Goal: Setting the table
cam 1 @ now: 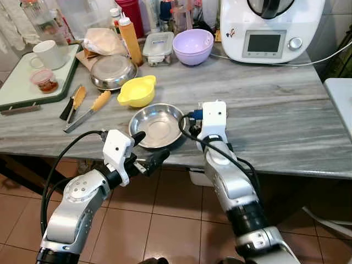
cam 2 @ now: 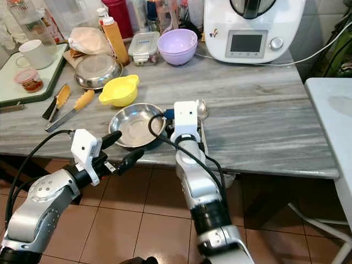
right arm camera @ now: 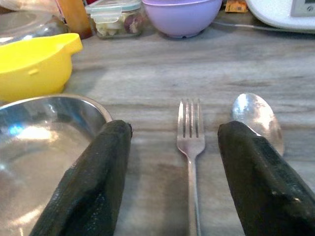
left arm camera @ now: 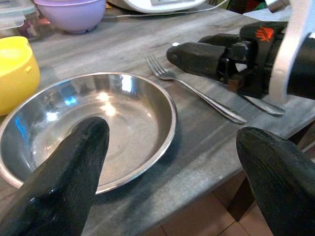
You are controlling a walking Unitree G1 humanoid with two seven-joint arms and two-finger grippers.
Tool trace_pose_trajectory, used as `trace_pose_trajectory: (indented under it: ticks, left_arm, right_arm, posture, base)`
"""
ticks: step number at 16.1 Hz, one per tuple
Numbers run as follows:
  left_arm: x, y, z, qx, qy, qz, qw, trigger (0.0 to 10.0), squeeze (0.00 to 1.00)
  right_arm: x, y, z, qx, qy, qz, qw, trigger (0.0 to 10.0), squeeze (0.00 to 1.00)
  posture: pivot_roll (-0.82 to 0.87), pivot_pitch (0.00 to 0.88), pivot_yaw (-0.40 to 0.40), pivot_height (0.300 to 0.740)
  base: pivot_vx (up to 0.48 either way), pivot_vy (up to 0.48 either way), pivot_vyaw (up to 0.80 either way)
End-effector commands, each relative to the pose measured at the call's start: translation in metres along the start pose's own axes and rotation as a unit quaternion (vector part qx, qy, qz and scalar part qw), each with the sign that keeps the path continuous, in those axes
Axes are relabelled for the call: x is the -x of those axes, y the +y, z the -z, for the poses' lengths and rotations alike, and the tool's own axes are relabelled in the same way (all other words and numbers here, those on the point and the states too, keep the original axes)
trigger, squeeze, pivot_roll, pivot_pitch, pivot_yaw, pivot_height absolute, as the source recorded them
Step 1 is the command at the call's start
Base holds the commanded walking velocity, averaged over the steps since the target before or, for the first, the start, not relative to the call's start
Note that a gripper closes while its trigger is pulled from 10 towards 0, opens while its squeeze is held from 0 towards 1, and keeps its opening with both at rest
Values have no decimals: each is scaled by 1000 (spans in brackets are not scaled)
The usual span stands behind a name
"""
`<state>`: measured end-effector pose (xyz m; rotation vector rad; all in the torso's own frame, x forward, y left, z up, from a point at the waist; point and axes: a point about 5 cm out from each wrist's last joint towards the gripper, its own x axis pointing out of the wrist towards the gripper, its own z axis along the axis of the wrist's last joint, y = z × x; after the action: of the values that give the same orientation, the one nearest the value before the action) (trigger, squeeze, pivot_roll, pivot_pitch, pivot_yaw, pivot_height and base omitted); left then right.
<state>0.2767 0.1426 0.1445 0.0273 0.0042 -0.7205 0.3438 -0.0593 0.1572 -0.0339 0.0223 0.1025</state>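
A shallow steel plate (cam 1: 158, 125) sits on the grey marble table (cam 1: 275, 115) near its front edge. Just right of the plate lie a fork (right arm camera: 191, 137) and a spoon (right arm camera: 256, 118), side by side. My left gripper (cam 1: 152, 145) is open at the table's front edge; one finger reaches over the plate's near rim and the other hangs off the edge. My right gripper (right arm camera: 175, 129) is open and low over the table, its fingers straddling the fork, with nothing held. The right wrist block (cam 1: 212, 116) hides the fork in the eye views.
Behind the plate are a yellow bowl (cam 1: 137, 91), a second steel dish (cam 1: 113, 71), a purple bowl (cam 1: 193, 45), a food container (cam 1: 158, 47) and an orange bottle (cam 1: 130, 37). Yellow-handled utensils (cam 1: 88, 110) lie left. A tray (cam 1: 16, 88) holds a mug. A white kitchen machine (cam 1: 269, 27) stands back right.
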Motion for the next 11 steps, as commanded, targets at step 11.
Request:
trace_pose_trajectory:
  ticks: [11]
  left_arm:
    - [2, 2, 6, 9, -3, -24, 1000, 10000, 0]
  right_arm:
    - [62, -87, 22, 115, -39, 86, 989, 10000, 1000]
  posture:
    - [-101, 92, 130, 740]
  base:
    - [0, 0, 0]
